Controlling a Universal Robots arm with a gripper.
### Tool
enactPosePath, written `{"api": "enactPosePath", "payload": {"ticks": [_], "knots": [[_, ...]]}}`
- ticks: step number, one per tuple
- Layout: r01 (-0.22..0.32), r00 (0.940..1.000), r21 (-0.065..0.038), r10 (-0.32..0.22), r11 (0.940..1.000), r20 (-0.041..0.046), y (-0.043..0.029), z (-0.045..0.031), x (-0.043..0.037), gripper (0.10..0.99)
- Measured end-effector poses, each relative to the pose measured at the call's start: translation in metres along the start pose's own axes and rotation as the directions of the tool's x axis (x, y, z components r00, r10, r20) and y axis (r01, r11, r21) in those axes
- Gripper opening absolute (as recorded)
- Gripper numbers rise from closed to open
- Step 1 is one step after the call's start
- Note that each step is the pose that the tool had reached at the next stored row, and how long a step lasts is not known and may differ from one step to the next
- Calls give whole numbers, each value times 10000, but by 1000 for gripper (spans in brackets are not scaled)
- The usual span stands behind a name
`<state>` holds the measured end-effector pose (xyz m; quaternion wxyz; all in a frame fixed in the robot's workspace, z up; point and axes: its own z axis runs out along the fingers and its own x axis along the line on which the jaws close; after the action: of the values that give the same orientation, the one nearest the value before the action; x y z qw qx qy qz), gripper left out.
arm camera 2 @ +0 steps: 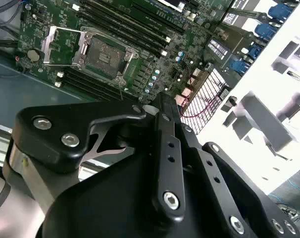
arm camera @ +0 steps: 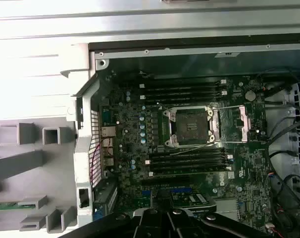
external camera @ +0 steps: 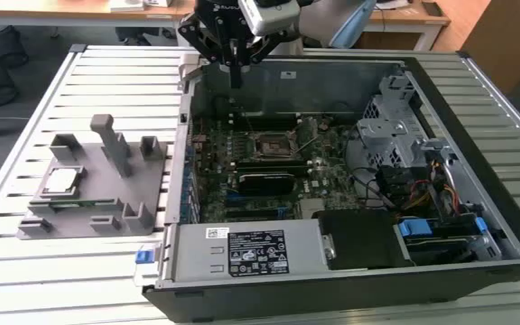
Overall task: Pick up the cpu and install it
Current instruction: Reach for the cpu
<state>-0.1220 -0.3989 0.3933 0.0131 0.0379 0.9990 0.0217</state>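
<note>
Open computer case [external camera: 441, 88] on slatted table [external camera: 116, 74]. Motherboard [external camera: 328, 159] sits below the gripper [external camera: 235, 82], with the open empty socket [external camera: 272, 143] near it. Grey fixture [external camera: 106, 196] is well apart from the gripper, outside the case. Drive cage [external camera: 391, 128] is further off.

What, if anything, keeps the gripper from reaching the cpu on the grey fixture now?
Likely yes. The cpu lies uncovered on the grey fixture, open from above. The gripper hangs over the computer case, away from the cpu; only the fixture's upright posts stand near.
</note>
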Motion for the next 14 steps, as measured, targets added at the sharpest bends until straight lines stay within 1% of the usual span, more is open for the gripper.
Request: {"api": "enactPosePath", "payload": {"ticks": [7, 14], "knots": [[-1, 10000, -1, 1, 10000, 1, 0, 0, 5, 106], [0, 10000, 0, 0, 10000, 0, -4, -1, 49, 106]]}}
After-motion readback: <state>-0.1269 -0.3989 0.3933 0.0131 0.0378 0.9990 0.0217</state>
